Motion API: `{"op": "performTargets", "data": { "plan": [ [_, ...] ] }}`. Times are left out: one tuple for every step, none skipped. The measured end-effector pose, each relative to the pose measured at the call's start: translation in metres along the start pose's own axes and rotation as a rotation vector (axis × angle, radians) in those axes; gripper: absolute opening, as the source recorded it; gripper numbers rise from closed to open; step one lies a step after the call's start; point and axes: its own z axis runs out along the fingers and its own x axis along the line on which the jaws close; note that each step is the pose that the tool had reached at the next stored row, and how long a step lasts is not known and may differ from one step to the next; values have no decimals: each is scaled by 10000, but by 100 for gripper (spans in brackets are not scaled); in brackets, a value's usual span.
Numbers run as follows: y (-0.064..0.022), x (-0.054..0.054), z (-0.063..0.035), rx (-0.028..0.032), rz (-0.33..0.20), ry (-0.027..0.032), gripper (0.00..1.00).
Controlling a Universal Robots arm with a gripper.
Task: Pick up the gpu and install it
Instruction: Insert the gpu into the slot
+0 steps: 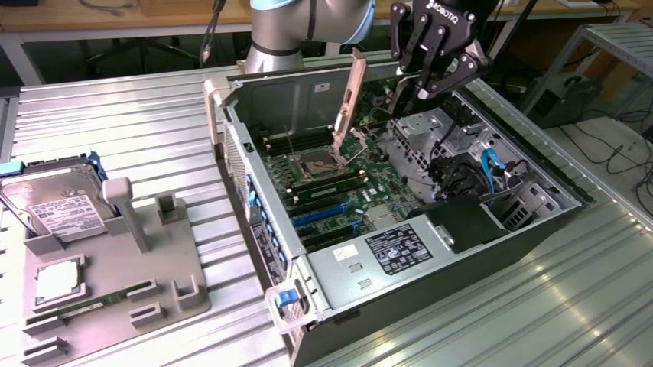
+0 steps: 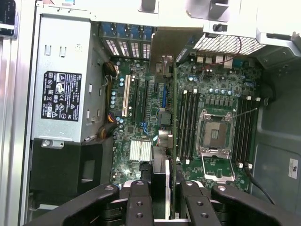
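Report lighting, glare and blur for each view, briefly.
Exterior view: even, bright room light; pale glare on the ribbed metal table; the open computer case has a dark interior around the drive bay, and detail stays sharp. Wrist view: the motherboard is crisp and evenly lit, the gripper close up looks dark and soft.

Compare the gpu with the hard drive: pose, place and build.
Pose: the gpu stands upright on edge, while the hard drive rests label-up.
Place: the gpu is held in the gripper above the open computer case. The hard drive sits outside it on the grey holder, at the exterior view's left.
Build: the gpu is a thin card, the hard drive a silver box.
Both are rectangular.
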Motion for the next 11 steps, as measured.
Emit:
{"op": "performTargets", "data": {
  "plan": [
    [0,0,4,0,-1,0,27],
    [-1,0,8,0,-2,0,27],
    [-1,0,13,0,-4,0,27],
    [-1,0,17,0,-5,0,27],
    [-1,0,21,0,-5,0,27],
    [-1,0,24,0,-6,0,27],
    [-2,0,28,0,-8,1,27],
    [-2,0,33,0,-8,0,27],
    [-2,1,37,0,-9,0,27],
    [-2,1,39,0,-10,1,27],
    [-2,1,44,0,-11,0,27]
  ]
}}
